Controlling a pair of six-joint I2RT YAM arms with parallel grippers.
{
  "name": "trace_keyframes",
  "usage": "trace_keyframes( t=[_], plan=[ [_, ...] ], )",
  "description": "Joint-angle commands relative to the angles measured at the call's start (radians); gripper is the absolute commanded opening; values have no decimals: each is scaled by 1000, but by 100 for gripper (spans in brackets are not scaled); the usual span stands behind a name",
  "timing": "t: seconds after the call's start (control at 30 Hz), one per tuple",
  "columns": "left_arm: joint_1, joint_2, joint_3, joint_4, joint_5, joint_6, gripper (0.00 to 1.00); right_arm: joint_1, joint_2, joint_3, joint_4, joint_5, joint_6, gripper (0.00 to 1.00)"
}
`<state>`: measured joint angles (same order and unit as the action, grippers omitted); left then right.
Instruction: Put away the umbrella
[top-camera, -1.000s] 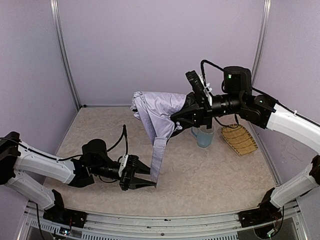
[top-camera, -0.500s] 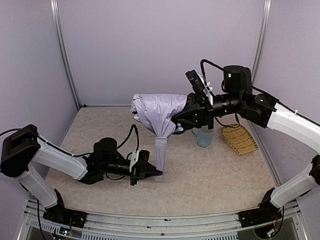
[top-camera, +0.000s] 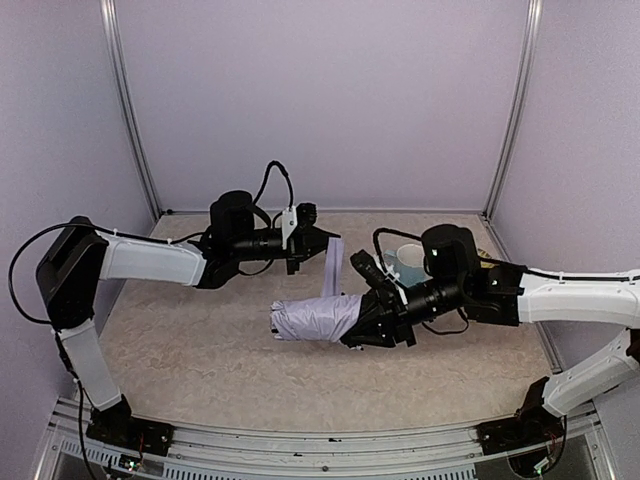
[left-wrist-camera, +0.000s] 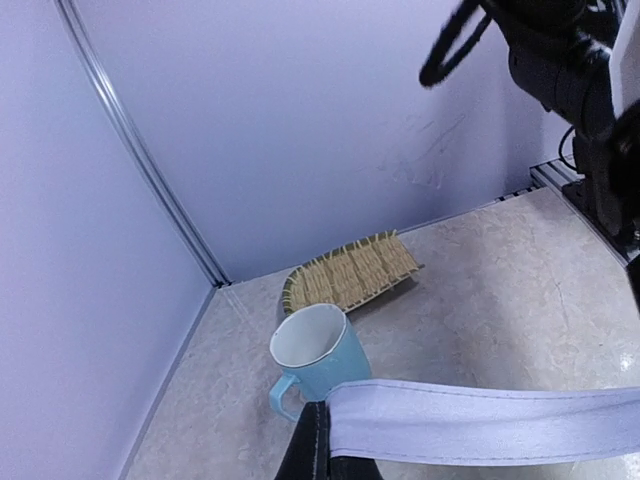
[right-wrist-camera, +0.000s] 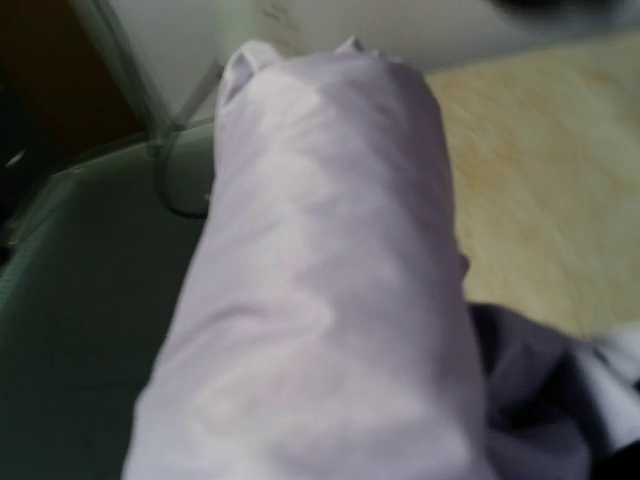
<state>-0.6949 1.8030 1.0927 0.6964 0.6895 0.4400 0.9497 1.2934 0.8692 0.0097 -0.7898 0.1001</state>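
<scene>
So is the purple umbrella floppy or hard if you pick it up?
Probably both. The strap looks floppy: it stretches like a flat ribbon from the left gripper. The umbrella bundle is likely fairly stiff, since it sticks out straight from the right gripper. Its thin, wrinkled cloth probably squishes easily.

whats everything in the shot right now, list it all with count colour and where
umbrella: one, pale lavender, folded, horizontal over mid-table
strap: one, lavender, running from the umbrella up to the left gripper
mug: one, light blue, white inside, far right of the table
woven tray: one, straw yellow, far right corner, beside the mug
table: one, beige speckled
walls: three, pale lilac
left gripper: one, black, shut on the strap
right gripper: one, black, shut on the umbrella's near end
</scene>
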Motion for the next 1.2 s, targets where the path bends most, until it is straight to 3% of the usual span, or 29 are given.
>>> trace_keyframes(
  t=[0.0,0.17,0.4,0.57,0.67,0.8,0.97,1.17],
  plan=[
    [80,-14,151,-127,-153,88,0,91,-8,-233,222,-156,218,0],
    [20,-167,133,-127,-131,163,0,51,117,-347,308,-43,281,0],
    [-194,-392,-142,-11,-124,281,0,-84,319,-349,335,88,290,0],
    [-353,-474,-293,-72,-156,402,0,-125,417,-301,354,110,274,0],
    [-421,-501,-352,-112,-175,376,0,-169,442,-308,392,155,282,0],
    [-518,-481,-433,-136,-223,330,0,-202,480,-293,438,186,304,0],
    [-623,-345,-440,-267,-359,285,0,-203,538,-280,496,205,347,0],
    [-662,-261,-453,-357,-448,254,0,-203,589,-344,645,203,460,0]
  ],
)
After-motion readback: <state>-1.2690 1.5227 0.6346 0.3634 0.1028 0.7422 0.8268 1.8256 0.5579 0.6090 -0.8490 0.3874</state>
